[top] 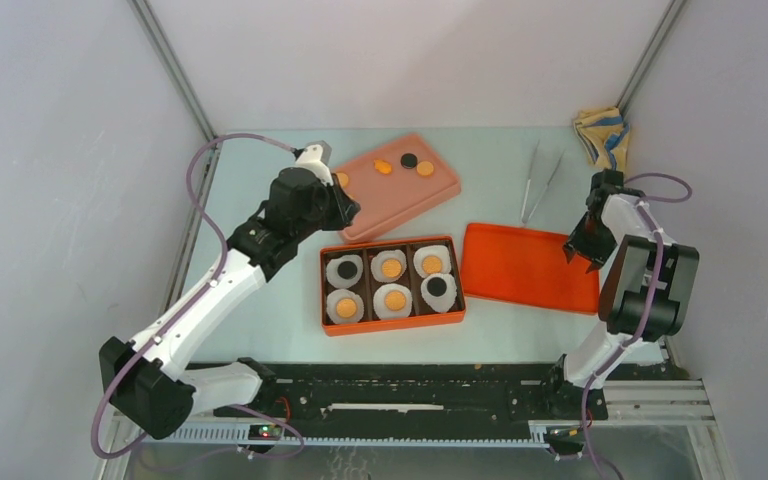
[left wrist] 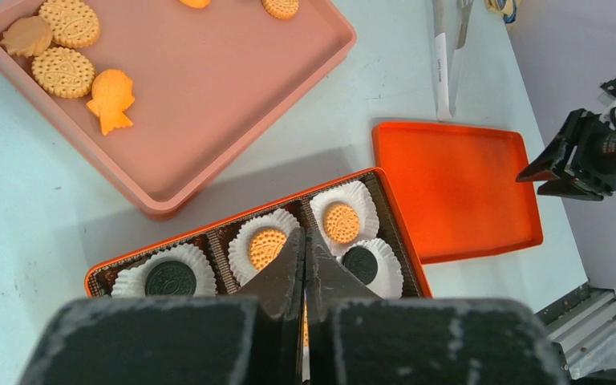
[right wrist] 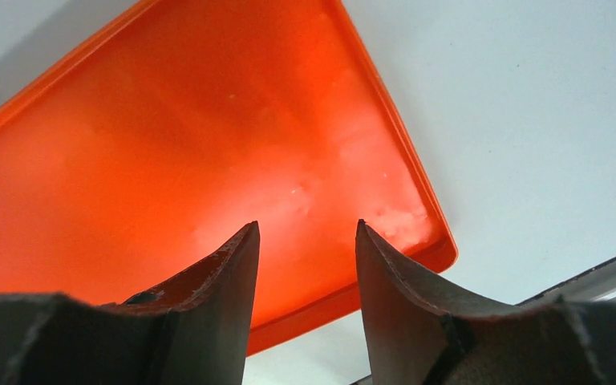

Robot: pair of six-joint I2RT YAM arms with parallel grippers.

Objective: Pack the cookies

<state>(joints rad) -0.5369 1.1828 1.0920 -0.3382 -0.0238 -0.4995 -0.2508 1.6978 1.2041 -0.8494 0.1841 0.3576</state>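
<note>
An orange box [top: 390, 325] holds several white paper cups, each with a cookie: orange ones [top: 390, 266] and black ones [top: 438, 287]. In the left wrist view I see an orange cookie [left wrist: 342, 222] and a black one [left wrist: 169, 279] in the box [left wrist: 233, 216]. More cookies [top: 426, 169] lie on the pink tray [top: 400, 195], and several show on it in the left wrist view [left wrist: 62, 71]. My left gripper [top: 345, 205] [left wrist: 305, 233] is shut and empty, hovering between tray and box. My right gripper [top: 582, 250] [right wrist: 307, 228] is open and empty over the right edge of the orange lid [right wrist: 168, 136].
The orange lid [top: 525, 265] lies flat to the right of the box. Metal tweezers [top: 538, 180] lie behind it. A crumpled yellow and blue cloth [top: 600, 135] sits at the back right corner. Grey walls close in the table on both sides.
</note>
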